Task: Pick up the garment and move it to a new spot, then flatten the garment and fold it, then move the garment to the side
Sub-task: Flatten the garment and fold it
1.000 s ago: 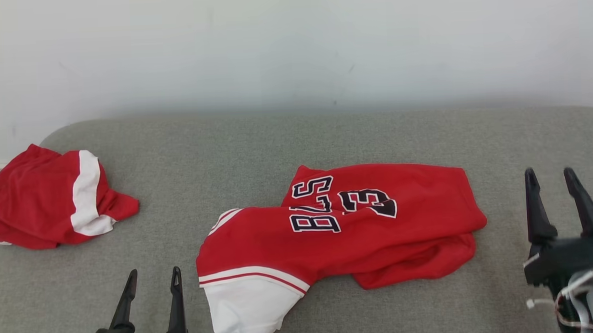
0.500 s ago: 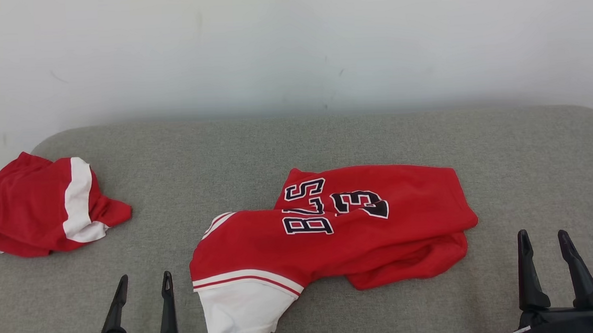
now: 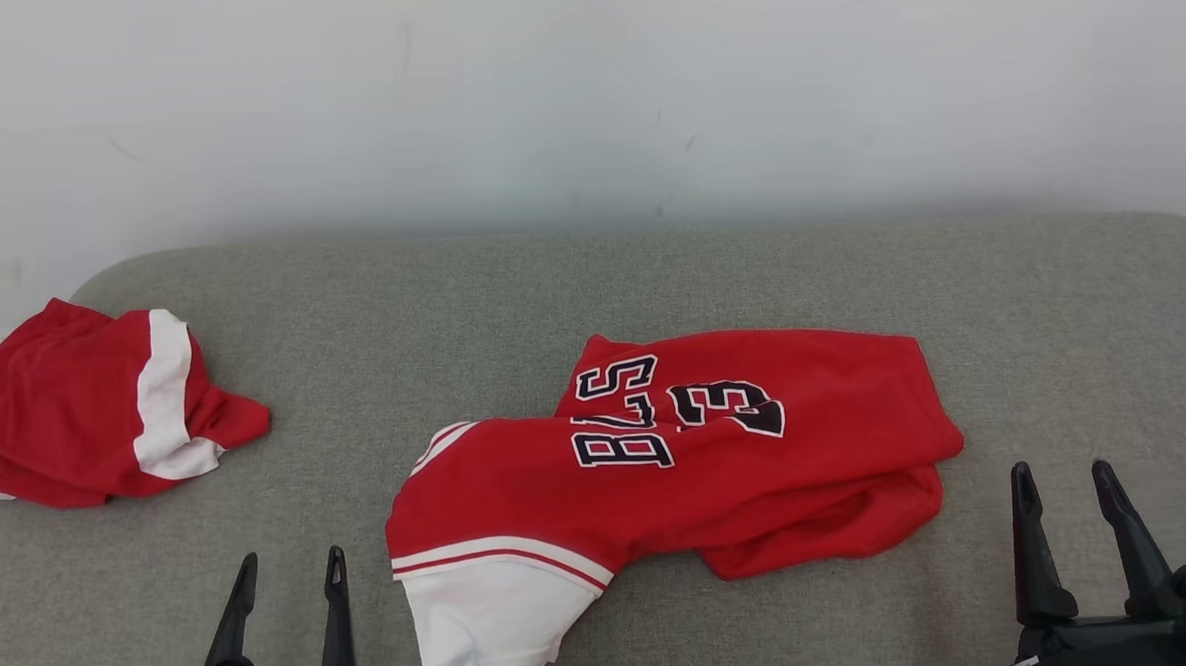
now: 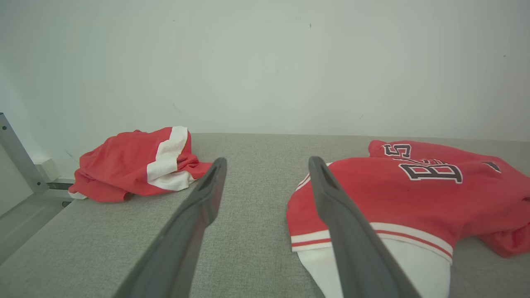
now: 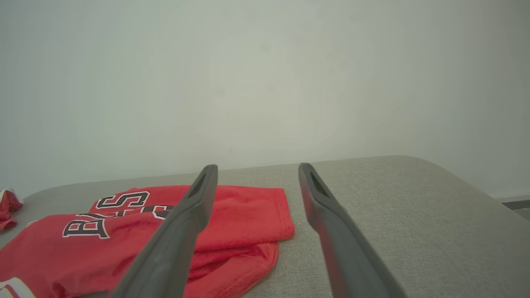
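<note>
Red jersey knit, white trim, dark lettering: the garment [image 3: 679, 469] lies crumpled near the middle of the grey upholstered surface [image 3: 591, 283]. It is half doubled over itself, with a white-hemmed end nearest us and a loose fold bunched under its right edge. We see no change in its outline against a second ago. It rests on the surface, unlifted.

What changes is the right gripper [image 3: 1059, 470]. In the head view from a second ago it stands higher, level with the garment's right edge. Now it sits low in the right corner, near the garment's right end but apart from it. The whole view also shifts a little, so we put part of that down to the head turning.

The left gripper [image 3: 292, 556] sits at the lower left much as before, just beside the white hem and not touching it.

Both pairs of fingers are spread wide and hold nothing. In each wrist view nothing is pinched between them.

A second red-and-white garment [image 3: 96, 405] sits heaped at the far left edge, well apart.

Our reading: both arms are drawn back, one on either side of the jersey. We cannot tell whether the move to a new spot is done. Flattening and folding remain, since the cloth is creased and overlapped. The next move likely needs a grip near each end.
</note>
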Tool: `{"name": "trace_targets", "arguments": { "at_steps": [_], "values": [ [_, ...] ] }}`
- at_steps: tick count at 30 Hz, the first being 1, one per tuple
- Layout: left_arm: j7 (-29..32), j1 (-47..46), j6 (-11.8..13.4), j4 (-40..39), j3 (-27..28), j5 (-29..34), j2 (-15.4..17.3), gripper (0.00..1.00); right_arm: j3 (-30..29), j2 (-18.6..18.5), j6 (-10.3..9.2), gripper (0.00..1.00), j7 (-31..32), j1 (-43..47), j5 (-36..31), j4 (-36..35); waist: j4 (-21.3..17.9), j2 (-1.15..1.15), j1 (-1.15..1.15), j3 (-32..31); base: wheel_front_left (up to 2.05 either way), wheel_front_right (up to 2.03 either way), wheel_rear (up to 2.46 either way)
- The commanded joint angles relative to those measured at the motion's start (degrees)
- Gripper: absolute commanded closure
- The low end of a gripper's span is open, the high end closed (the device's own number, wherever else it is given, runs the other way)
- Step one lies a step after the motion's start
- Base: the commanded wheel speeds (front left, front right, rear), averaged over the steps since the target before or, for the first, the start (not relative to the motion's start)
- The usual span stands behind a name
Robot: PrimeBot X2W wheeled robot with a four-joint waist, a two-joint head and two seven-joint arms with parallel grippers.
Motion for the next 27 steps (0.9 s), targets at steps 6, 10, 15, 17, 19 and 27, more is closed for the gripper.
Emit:
{"name": "trace_targets", "arguments": {
  "at_steps": [6,10,15,17,19,27],
  "values": [
    [-0.21,0.17,-0.30,0.53,-0.10,0.55,-0.04,0.00,1.18,0.70,-0.12,0.00,0.89,0.94,-1.16,-1.13,0.27,0.00,0.00,0.30,0.00,0.00,0.00],
    [-0.21,0.01,-0.33,0.73,-0.21,0.52,-0.04,0.00,1.85,1.04,-0.12,0.00,1.68,1.45,-1.62,-1.68,0.27,0.00,0.00,0.39,0.00,0.00,0.00],
    [-0.21,-0.03,-0.44,0.94,-0.47,0.55,-0.04,0.00,2.44,1.43,-0.12,0.00,2.16,1.93,-1.72,-1.94,0.16,0.00,0.00,0.33,0.00,0.00,0.00],
    [-0.21,-0.06,-0.49,1.02,-0.50,0.55,-0.04,0.00,2.59,1.58,-0.12,0.00,2.14,2.20,-1.63,-2.05,0.12,0.00,0.00,0.28,0.00,0.00,0.00],
    [-0.21,0.02,-0.56,1.25,-0.57,0.46,-0.04,0.00,2.72,1.68,-0.12,0.00,2.27,2.31,-1.54,-2.15,0.02,0.00,0.00,0.24,0.00,0.00,0.00],
    [-0.21,0.03,-1.09,6.59,-3.50,-1.09,-0.04,0.00,3.00,1.84,-0.12,0.00,2.67,2.32,-1.23,-1.73,-0.52,0.00,0.00,0.28,0.00,0.00,0.00]
  ]
}}
